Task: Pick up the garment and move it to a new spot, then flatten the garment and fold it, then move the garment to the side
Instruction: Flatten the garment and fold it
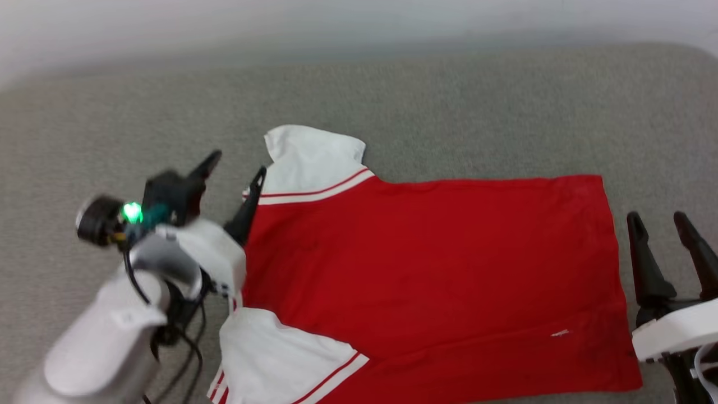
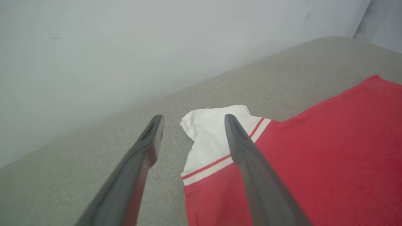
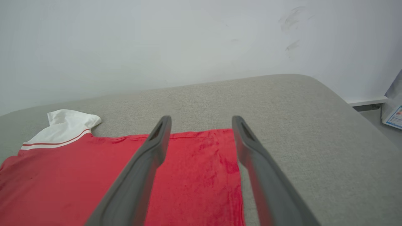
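Note:
The garment [image 1: 426,269] is a red shirt with white sleeves, spread flat on the grey cushion with its collar end toward the left of the head view. One white sleeve [image 1: 311,160] points to the far side and the other [image 1: 275,359] to the near side. My left gripper [image 1: 235,168] hovers open at the shirt's left edge beside the far sleeve [image 2: 207,135], nothing between its fingers. My right gripper [image 1: 662,221] stands open just off the hem [image 3: 204,150] at the right, holding nothing.
The grey cushion surface [image 1: 449,101] runs back to a pale wall [image 3: 157,40]. Its right end rounds off [image 3: 329,94], with a floor strip and a printed box [image 3: 394,117] beyond. Bare cushion lies to the left and behind the shirt.

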